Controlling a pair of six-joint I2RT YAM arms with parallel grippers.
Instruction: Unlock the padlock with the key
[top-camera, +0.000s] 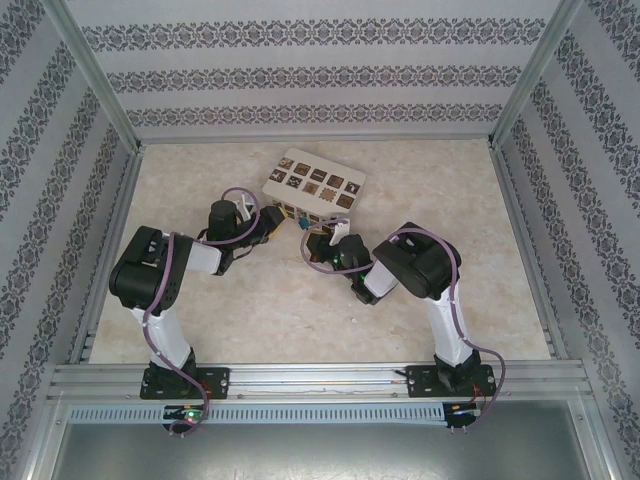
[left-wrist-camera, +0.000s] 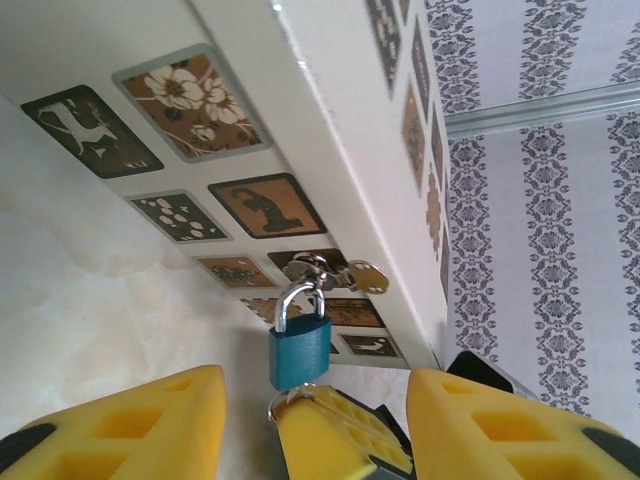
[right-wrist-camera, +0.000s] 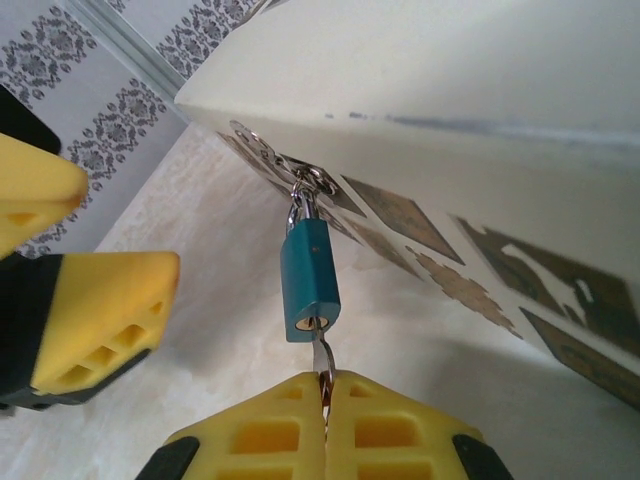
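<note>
Our right gripper (right-wrist-camera: 323, 412) pinches the key (right-wrist-camera: 320, 360), whose tip sits in the bottom of the blue padlock (right-wrist-camera: 308, 280). The padlock hangs from the closed cream box (right-wrist-camera: 450, 100), its contents hidden. Our left gripper (left-wrist-camera: 315, 405) stands spread just left of the padlock.

The near side of the cream box (top-camera: 315, 183) is crowded. The space there is taken by the hanging padlock (right-wrist-camera: 308, 280), by the right gripper (right-wrist-camera: 325, 425), clamped on the key (right-wrist-camera: 320, 352) just near and right of it, and by the left gripper (top-camera: 268, 222), held with fingers spread just left of it. Free passage is offered over the bare table (top-camera: 455, 190) right, left and far of the box, bounded by the frame posts (top-camera: 100, 85).
</note>
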